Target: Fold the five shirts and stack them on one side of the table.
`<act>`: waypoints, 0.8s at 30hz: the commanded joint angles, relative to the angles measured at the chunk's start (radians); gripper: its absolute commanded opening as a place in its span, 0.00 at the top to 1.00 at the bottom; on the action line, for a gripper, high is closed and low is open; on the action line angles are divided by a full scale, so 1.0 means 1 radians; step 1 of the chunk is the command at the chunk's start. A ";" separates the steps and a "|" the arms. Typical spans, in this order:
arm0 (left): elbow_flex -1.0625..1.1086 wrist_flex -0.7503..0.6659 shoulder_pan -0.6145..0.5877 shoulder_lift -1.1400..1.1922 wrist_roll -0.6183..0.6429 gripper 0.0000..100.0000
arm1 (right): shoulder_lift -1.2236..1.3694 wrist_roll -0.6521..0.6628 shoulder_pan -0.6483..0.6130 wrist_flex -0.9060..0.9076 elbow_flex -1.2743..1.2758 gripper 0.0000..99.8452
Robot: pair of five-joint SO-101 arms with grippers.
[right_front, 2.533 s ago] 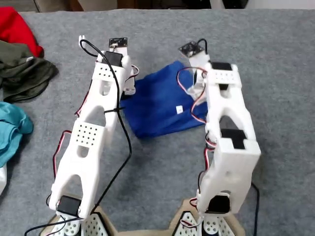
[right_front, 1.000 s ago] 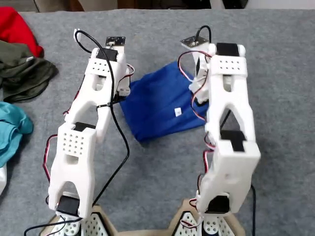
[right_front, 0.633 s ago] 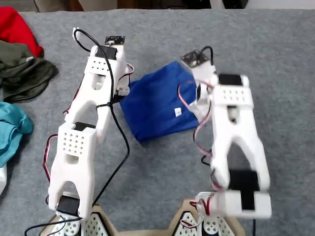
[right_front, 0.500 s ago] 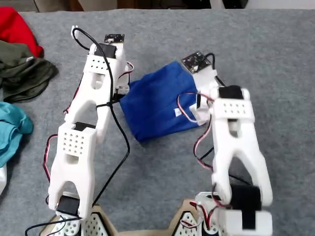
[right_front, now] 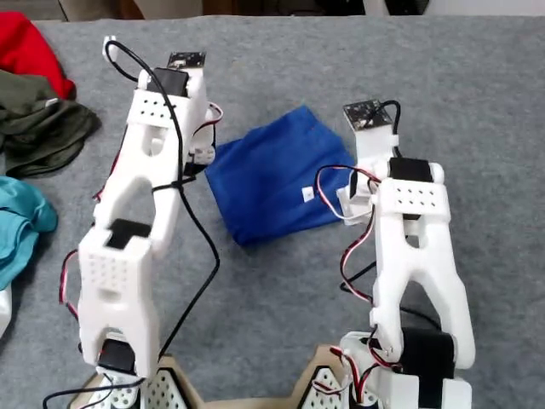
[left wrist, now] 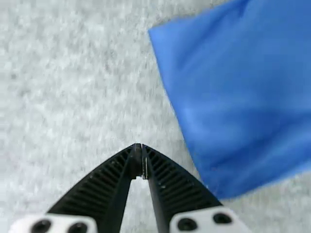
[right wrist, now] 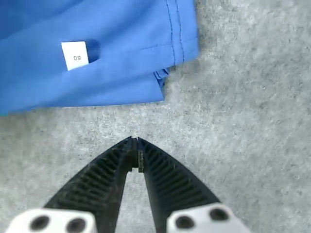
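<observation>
A folded blue shirt (right_front: 277, 183) lies flat on the grey table (right_front: 477, 102) between the two arms, a white label (right_front: 309, 193) on its right part. My left gripper (left wrist: 137, 162) is shut on nothing and hovers over bare table just off the blue shirt (left wrist: 238, 97)'s left edge. Beside the folded edge of the blue shirt (right wrist: 97, 48) with the label (right wrist: 75, 56), my right gripper (right wrist: 136, 155) is also shut on nothing, over grey table. In the high view the left gripper (right_front: 202, 155) and right gripper (right_front: 356, 194) flank the shirt.
Unfolded shirts are heaped at the table's left side: a red one (right_front: 30, 47) at the far corner, a dark green one (right_front: 43, 119) below it, a teal one (right_front: 21, 226) nearer. Bare grey table stretches to the right.
Both grippers have drawn away from the blue shirt's edges. The right arm pulled back toward its base, the left arm swung outward to the left. The shirt stays folded in place.
</observation>
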 commanded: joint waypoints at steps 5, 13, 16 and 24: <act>0.224 -0.003 0.054 -0.268 0.009 0.98 | 0.059 -0.109 0.025 -0.104 -0.127 0.99; 0.281 -0.003 0.081 -0.291 0.021 0.98 | 0.361 -0.203 0.021 0.023 -0.404 0.93; 0.292 -0.003 0.120 -0.291 0.044 0.98 | 0.400 -0.204 0.021 0.057 -0.446 0.91; 0.281 -0.012 0.169 -0.291 0.038 0.98 | 0.338 -0.204 0.021 0.103 -0.409 0.91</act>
